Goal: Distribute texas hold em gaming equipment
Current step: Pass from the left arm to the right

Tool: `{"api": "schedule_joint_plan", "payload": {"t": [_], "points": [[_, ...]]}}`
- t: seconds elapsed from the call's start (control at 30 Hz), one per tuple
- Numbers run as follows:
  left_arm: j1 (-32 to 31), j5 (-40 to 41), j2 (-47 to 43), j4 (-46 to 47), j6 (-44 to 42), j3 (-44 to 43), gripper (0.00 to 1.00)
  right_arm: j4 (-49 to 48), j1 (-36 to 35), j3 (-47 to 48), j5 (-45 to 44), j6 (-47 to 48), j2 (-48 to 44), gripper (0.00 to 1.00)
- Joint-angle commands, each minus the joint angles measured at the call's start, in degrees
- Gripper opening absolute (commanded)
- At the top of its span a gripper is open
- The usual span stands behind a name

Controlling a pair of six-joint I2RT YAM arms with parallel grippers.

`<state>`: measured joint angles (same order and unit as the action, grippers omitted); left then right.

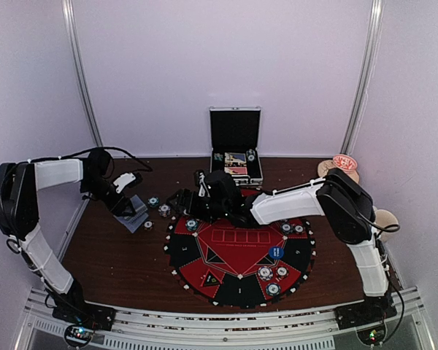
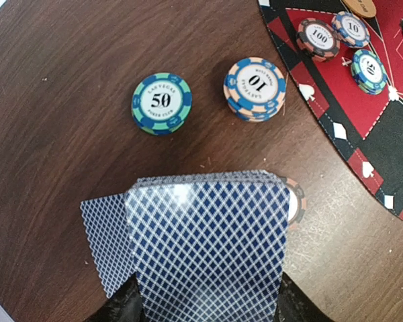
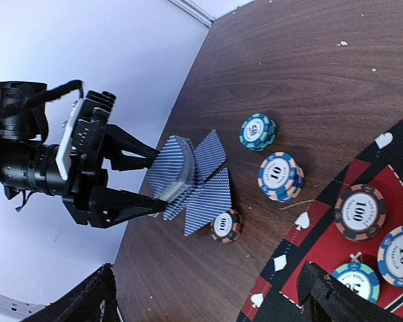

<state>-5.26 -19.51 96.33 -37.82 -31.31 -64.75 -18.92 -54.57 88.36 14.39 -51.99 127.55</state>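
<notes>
Left pincer [image 3: 156, 180] first: it's clamped on a deck of blue diamond-backed playing cards [image 2: 208, 248]. The grip runs across the deck's width at the near end, so the long axis points straight out from the fingers, above the dark brown wooden worktop [image 2: 67, 80].

Under the deck we see cards [image 3: 208, 201] of the same back splayed out from it, and an orange-edged chip [image 3: 226, 225] half tucked beneath its right corner. Just past the free end sit a green-and-blue "50" chip [image 2: 161, 102] and a short peach-and-blue stack of "10" chips [image 2: 254, 88], apart from each other. Further right lies the red-and-black poker mat [image 2: 349, 100], with more chips on it.

Now the right pincer [image 3: 205, 268]: jaws wide apart, nothing in them, at the mat's left edge and pointed at the deck. We reckon this is the relation that counts. The deck lies to the left of that open pincer and the mat's seats lie behind it, so the right arm looks the nearer one to carry cards across.
</notes>
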Motion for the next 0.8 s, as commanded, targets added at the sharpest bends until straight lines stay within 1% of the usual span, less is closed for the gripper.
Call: {"api": "schedule_joint_plan", "payload": {"t": [0.0,0.2,0.33,0.57,0.77], "points": [[-0.5,2.0,-1.1,2.7,0.7,0.5,0.59,-0.6,-0.8,3.3,0.4,-0.5,0.0,0.94],[-0.3,3.5,2.3,3.4,1.6,-1.7,0.59,2.6,-1.3,0.3,-2.4,2.5,-3.4,0.94],[-0.4,2.5,2.9,3.5,1.7,-2.4,0.58,3.5,-1.6,-1.4,-3.0,3.2,-4.9,0.94],[-0.6,-2.7,-0.5,2.0,-0.4,-1.3,0.58,1.6,-2.0,-0.8,-1.1,2.3,-4.2,0.95],[-3.1,-4.8,-3.8,1.4,-2.1,1.8,0.58,-0.9,-2.6,1.3,1.3,0.3,-1.9,0.95]]}}
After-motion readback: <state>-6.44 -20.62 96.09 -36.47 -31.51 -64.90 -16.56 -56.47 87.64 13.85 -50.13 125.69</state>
